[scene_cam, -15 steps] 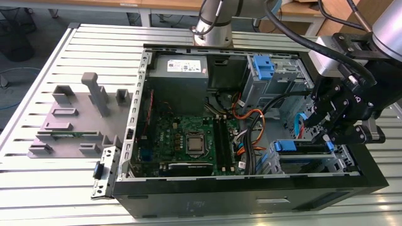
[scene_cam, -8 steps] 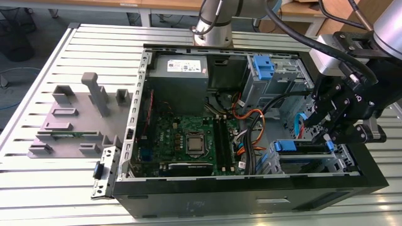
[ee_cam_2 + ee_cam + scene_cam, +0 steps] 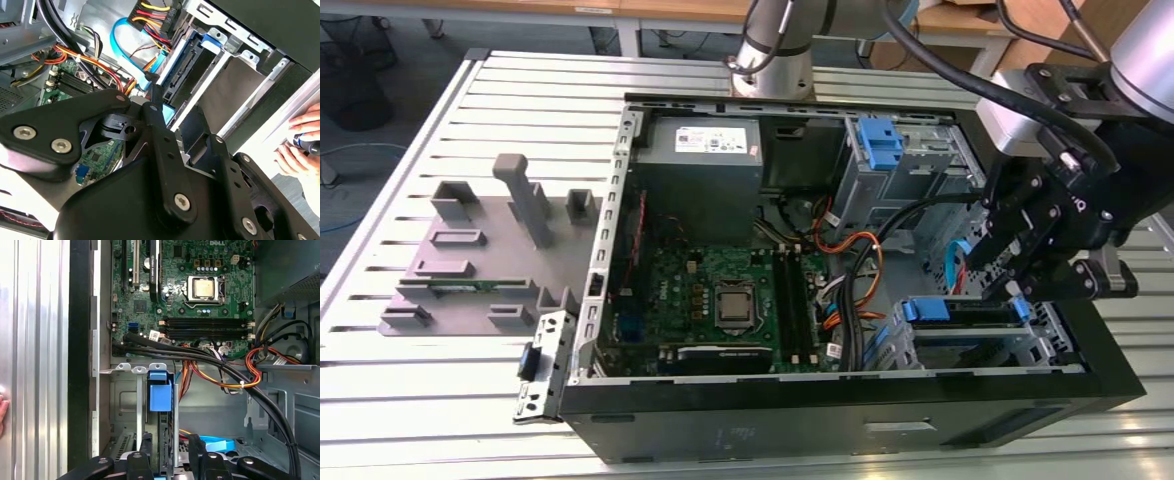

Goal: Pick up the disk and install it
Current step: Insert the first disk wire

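The disk, silver-grey with blue rails, sits in the drive cage at the near right corner of the open computer case. In the first wrist view the disk's blue tab points toward the motherboard, and the disk stands on edge inside the cage. In the second wrist view its connector end shows between the cage rails. My gripper hangs right over the cage and straddles the disk's end.
Black, orange and blue cables run across the case beside the cage. A motherboard and a grey power-supply box lie to the exterior view's left. A grey fixture plate sits outside the case. A person's hand rests outside the case wall.
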`<state>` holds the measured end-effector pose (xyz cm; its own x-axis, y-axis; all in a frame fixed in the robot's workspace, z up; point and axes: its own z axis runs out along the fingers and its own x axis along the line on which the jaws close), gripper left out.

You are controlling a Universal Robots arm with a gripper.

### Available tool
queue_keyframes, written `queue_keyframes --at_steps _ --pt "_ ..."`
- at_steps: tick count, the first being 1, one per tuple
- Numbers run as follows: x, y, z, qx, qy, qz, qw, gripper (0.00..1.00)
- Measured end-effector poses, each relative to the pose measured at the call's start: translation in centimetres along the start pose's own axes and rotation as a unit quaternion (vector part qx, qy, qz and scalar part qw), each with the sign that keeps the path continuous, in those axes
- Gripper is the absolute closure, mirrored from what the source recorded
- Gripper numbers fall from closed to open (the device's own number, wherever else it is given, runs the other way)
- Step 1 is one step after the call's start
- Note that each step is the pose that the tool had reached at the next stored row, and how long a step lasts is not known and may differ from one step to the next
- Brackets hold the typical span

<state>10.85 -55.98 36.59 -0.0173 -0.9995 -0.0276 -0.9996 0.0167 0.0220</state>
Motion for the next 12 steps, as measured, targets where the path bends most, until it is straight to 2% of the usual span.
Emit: queue_keyframes --at_steps 7,12 --pt "-1.23 0.02 0.03 0.0 0.0011 0.0 1.0 0.58" --pt "-1.42 0.02 -0.11 0.0 0.0012 0.0 1.0 0.58"
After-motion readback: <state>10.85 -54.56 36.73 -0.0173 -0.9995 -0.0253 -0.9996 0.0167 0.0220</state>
